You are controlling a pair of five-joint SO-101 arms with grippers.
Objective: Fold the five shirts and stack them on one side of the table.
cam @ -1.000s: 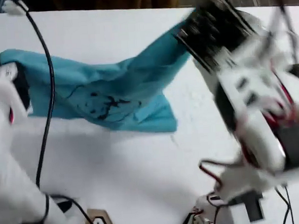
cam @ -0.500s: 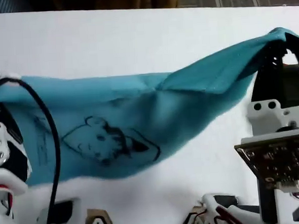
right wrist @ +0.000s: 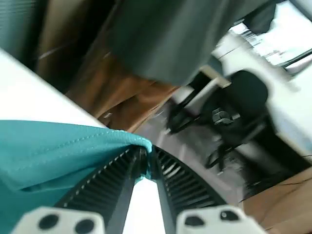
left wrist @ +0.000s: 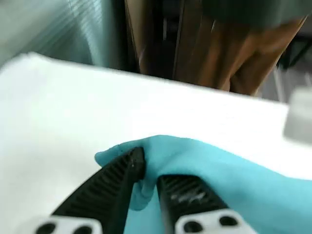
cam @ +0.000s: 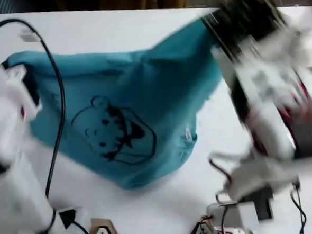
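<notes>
The white table [cam: 140,33] stood before a person in brown trousers. Over it a teal shirt [cam: 119,119] (cartoon drawing facing up) was stretched between the left gripper [left wrist: 146,178] and the right gripper [right wrist: 146,163], each clamped on one edge, its middle sagging toward the tabletop.

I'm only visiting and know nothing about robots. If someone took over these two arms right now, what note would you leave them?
Left gripper: jaws shut on one edge of the teal shirt.
Right gripper: jaws shut on the opposite edge.
Shirt is stretched between them over the white table, print facing up.
Done: shirt gripped and spread, no fold yet.
Left: fold it, stack it at one side.
</notes>
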